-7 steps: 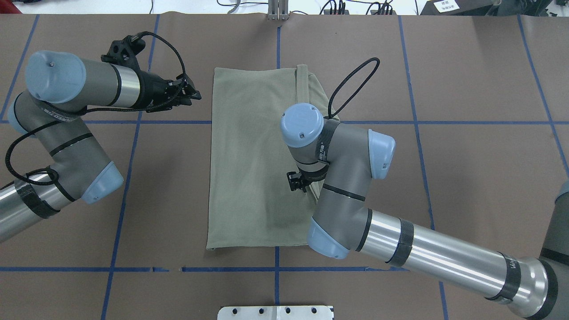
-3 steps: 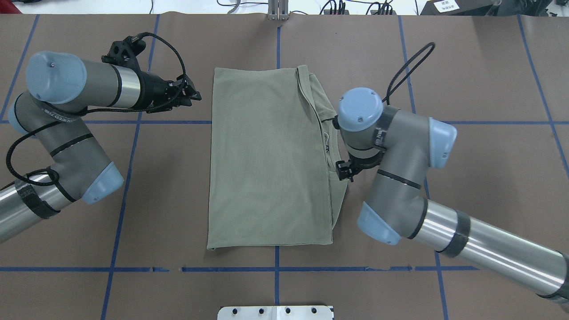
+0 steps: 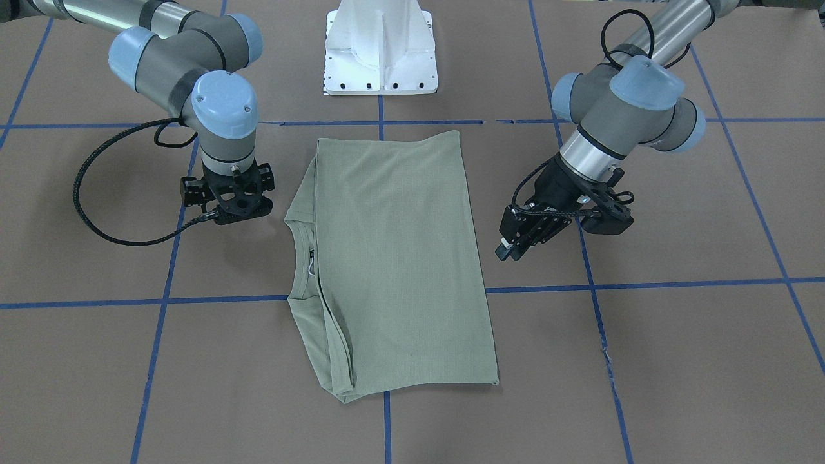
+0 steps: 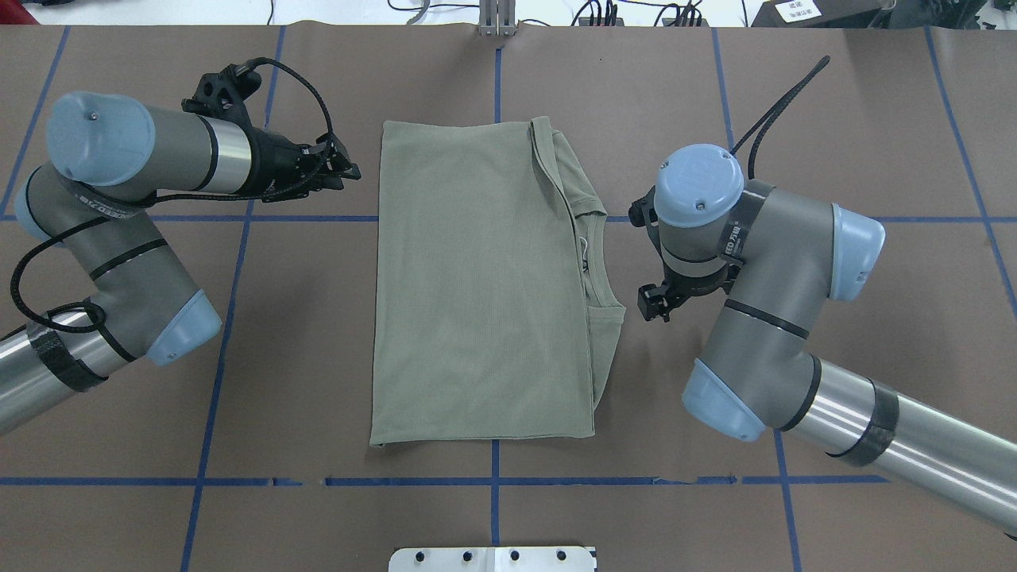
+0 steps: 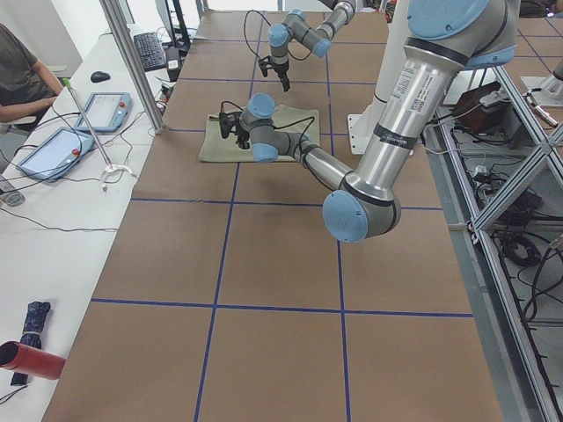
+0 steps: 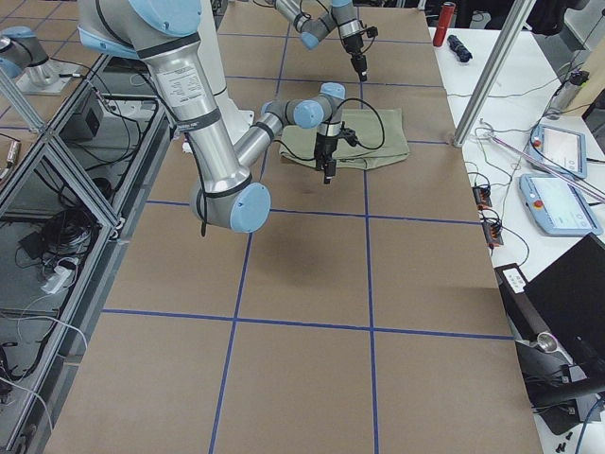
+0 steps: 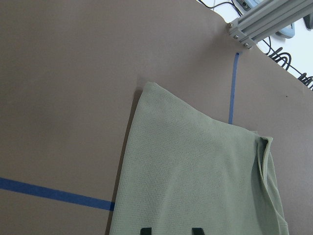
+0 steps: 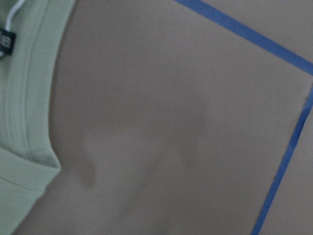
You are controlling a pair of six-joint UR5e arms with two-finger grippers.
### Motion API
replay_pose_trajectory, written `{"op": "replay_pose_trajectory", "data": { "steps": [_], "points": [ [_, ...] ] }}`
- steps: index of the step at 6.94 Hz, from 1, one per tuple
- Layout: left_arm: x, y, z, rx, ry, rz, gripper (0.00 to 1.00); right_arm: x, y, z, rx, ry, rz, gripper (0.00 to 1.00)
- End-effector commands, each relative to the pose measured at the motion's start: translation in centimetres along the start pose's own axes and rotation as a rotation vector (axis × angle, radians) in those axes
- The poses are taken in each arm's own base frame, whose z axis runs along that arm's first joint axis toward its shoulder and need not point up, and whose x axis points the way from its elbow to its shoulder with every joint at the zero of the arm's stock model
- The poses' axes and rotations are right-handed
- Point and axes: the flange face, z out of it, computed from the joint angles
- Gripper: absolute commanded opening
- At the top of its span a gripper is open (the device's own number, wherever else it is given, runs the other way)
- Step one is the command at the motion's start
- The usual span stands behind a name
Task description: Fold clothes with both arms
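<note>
My left gripper [image 4: 349, 168] hangs over the bare brown table [image 4: 302, 334] with its jaws parted and nothing between them. My wrist camera there shows the two black fingertips [image 7: 146, 230] well apart. The green shirt [image 4: 477, 286] lies flat just to the right of those jaws, not touching them, and its long side edge is the nearest part. It is folded into a long rectangle with one smooth layer on top, between my two grippers. On the side toward my right jaws the ribbed collar [image 4: 608, 274] peeks out from under the top layer, with the black neck label [image 8: 5, 40] and a bit of white string [image 8: 17, 6] inside it. My right gripper [image 3: 233, 212] points straight down at the table just beside that collar, clear of the cloth. I cannot tell whether its jaws are parted or closed: my wrist hides them from above, and the camera there shows only table, blue tape [image 8: 283, 147] and collar.
</note>
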Motion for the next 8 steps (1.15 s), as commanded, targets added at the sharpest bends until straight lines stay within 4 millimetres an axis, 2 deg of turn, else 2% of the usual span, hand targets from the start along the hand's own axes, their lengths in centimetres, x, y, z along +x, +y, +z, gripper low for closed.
{"op": "replay_pose_trajectory", "data": {
  "steps": [1, 2, 4, 6, 7, 8],
  "points": [
    [-0.1, -0.1, -0.2, 0.001, 0.0, -0.001, 0.38, -3.2, -6.6, -2.4, 0.071, -0.039, 0.047, 1.0],
    [-0.5, 0.0, -0.2, -0.001, -0.004, -0.001, 0.38, -3.6, -10.0, -1.7, 0.124, -0.07, 0.044, 1.0],
    [-0.6, 0.0, -0.2, -0.001, -0.006, 0.0, 0.38, -5.6, -16.9, -3.1, 0.149, -0.068, 0.069, 1.0],
    [-0.7, 0.0, -0.2, -0.001, -0.007, 0.0, 0.38, -6.5, -20.3, -2.5, 0.202, -0.042, 0.085, 1.0],
    [-0.7, 0.0, -0.2, -0.002, -0.007, 0.0, 0.38, -6.7, -21.1, -2.5, 0.212, -0.037, 0.088, 1.0],
    [-0.7, 0.0, -0.2, -0.002, -0.007, 0.0, 0.38, -6.3, -21.5, -1.2, 0.219, -0.019, 0.09, 1.0]
  ]
}}
